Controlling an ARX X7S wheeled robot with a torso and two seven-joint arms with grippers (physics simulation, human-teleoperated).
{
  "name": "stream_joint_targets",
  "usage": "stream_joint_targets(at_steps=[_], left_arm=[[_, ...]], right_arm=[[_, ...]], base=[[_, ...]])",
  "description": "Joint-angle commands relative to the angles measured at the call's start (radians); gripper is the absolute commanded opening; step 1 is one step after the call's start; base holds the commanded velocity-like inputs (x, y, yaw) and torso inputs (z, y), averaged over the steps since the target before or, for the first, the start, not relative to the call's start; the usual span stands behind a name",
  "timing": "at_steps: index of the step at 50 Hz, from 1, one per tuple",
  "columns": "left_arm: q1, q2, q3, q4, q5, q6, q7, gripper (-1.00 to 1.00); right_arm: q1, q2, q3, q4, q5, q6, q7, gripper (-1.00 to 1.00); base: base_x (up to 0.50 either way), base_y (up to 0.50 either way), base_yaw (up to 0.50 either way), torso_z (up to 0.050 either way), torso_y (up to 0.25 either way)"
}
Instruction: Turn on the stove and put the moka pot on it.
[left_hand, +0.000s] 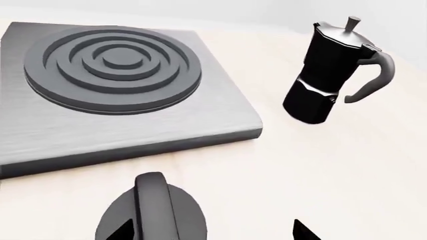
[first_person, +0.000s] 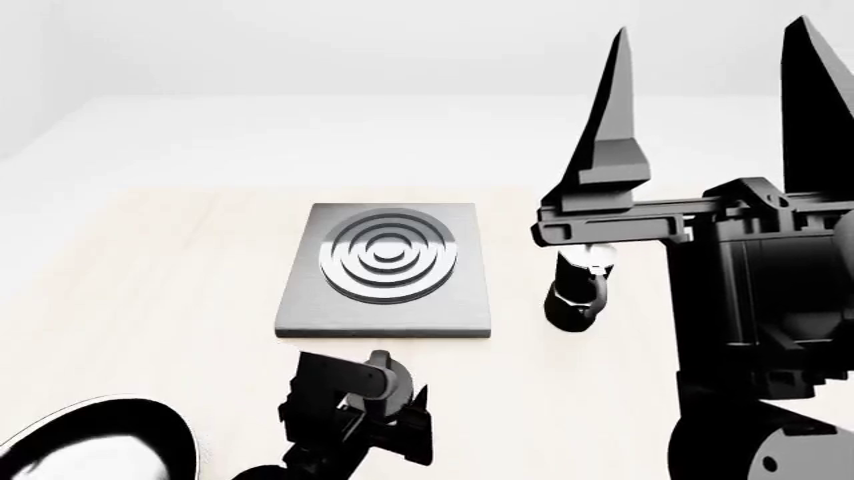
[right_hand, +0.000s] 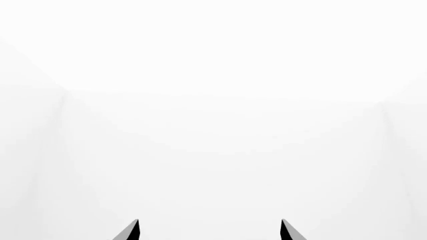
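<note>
Black fingers of the right gripper (first_person: 707, 100) stand raised high at the right of the head view, pointing up and spread wide apart with nothing between them; the right wrist view shows only their two tips against blank white. Low at the near edge, the left gripper (first_person: 358, 420) sits over the round black knob (left_hand: 152, 210), which lies just in front of the stove's near side. In the left wrist view one dark fingertip (left_hand: 303, 231) shows to one side of the knob and a dark shape shows on the knob's other side, so the fingers appear spread around it, but whether they touch it cannot be told.

Grey and square, the stove (first_person: 386, 270) lies flat in the middle of the pale wooden tabletop (first_person: 160, 280), its raised ring burner bare. To its right, just beside it but apart, the moka pot (left_hand: 331, 67) stands upright on the table, partly hidden behind the right arm in the head view. A black frying pan (first_person: 94, 440) shows at the near left corner. Behind the table the room is plain white.
</note>
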Motion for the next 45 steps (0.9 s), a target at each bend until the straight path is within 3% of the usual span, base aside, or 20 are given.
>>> stream_joint_targets(at_steps=[1, 45], left_arm=[[-0.008, -0.004, 0.018, -0.032, -0.019, 0.017, -0.009, 1.0], [-0.035, -0.032, 0.052, -0.117, -0.076, 0.073, -0.068, 1.0]], right_arm=[[-0.007, 0.0, -0.002, 0.0, 0.003, -0.005, 0.001, 1.0], [-0.022, 0.002, -0.009, 0.0, 0.019, -0.02, 0.014, 1.0]], base=[[0.0, 0.0, 0.0, 0.0, 0.0], [0.0, 0.0, 0.0, 0.0, 0.0]])
